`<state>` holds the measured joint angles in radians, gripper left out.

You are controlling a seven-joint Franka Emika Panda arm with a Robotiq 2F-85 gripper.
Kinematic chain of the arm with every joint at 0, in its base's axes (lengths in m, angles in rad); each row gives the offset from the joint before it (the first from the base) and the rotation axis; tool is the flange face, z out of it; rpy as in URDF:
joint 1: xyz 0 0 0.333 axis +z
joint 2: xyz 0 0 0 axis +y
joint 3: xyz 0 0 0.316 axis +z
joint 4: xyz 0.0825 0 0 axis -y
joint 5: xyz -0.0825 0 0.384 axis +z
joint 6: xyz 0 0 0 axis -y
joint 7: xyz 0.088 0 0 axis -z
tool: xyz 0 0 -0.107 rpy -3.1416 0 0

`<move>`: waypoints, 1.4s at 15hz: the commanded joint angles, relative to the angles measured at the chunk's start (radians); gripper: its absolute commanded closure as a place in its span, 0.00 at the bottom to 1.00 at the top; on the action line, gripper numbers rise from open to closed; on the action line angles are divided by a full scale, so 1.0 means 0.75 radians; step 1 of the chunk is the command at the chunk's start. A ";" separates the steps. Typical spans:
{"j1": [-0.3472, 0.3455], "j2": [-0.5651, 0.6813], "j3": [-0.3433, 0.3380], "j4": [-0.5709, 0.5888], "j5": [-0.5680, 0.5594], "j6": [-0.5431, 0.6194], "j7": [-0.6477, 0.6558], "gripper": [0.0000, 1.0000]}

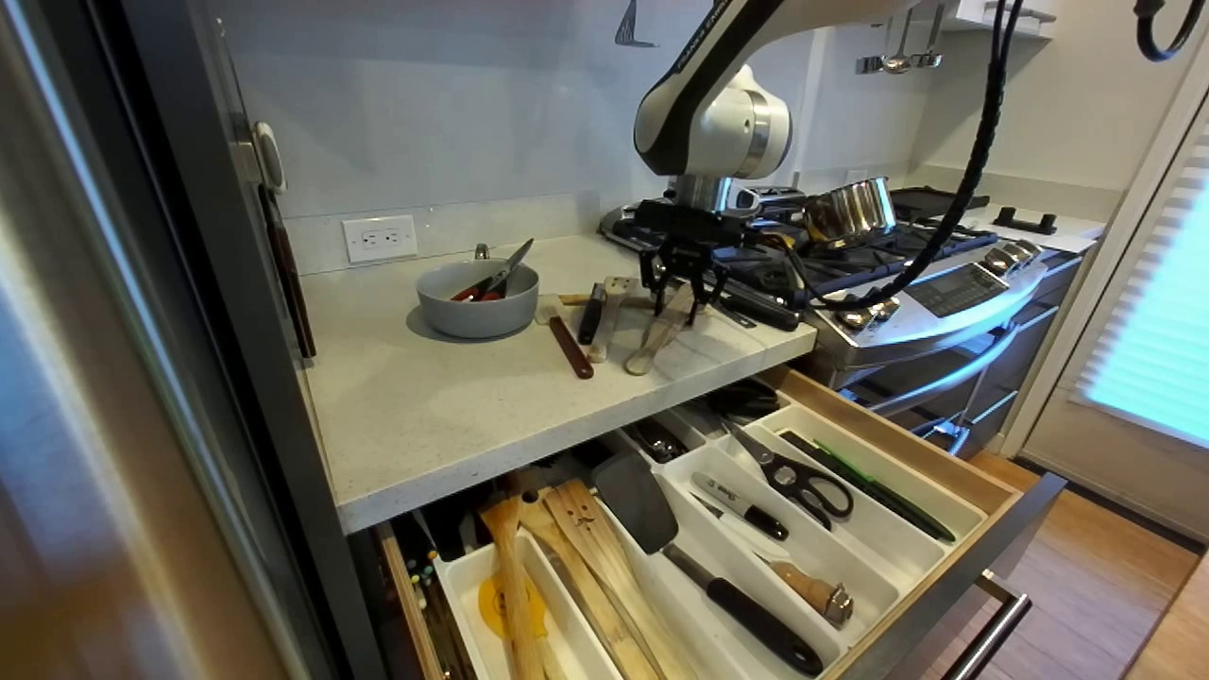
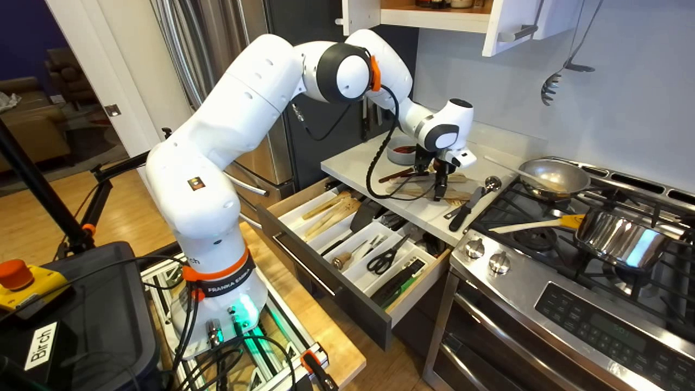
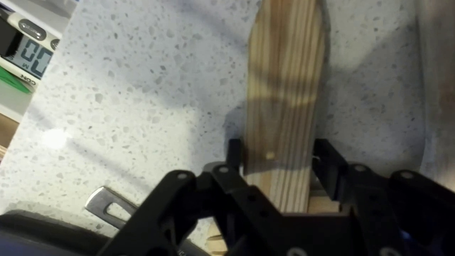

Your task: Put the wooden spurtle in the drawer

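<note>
Evidently the end effector [image 3: 278,153] partway closed, the wooden spurtle [image 3: 282,85] snug edge to edge in its grasp.

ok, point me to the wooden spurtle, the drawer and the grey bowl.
Wooden spurtle [image 3: 284,106]: wrist view, on its upper face.
Drawer [image 2: 355,304]: in an exterior view, on its front panel.
Grey bowl [image 1: 477,319]: in an exterior view, on its outer wall.

Both exterior views share drawer [image 1: 930,604] and counter [image 1: 425,425], looking down past the refrigerator [image 1: 94,378] toward the stove [image 1: 954,288] and past the robot arm [image 2: 239,98] toward the wall [image 2: 478,76], while the wrist view faces the counter closely.
</note>
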<state>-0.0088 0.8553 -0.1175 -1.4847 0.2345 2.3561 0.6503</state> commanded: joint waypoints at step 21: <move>-0.143 -0.872 0.281 -1.167 0.417 0.057 -1.065 0.79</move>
<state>-0.0457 0.3198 0.0811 -2.1714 0.4053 2.3517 0.0138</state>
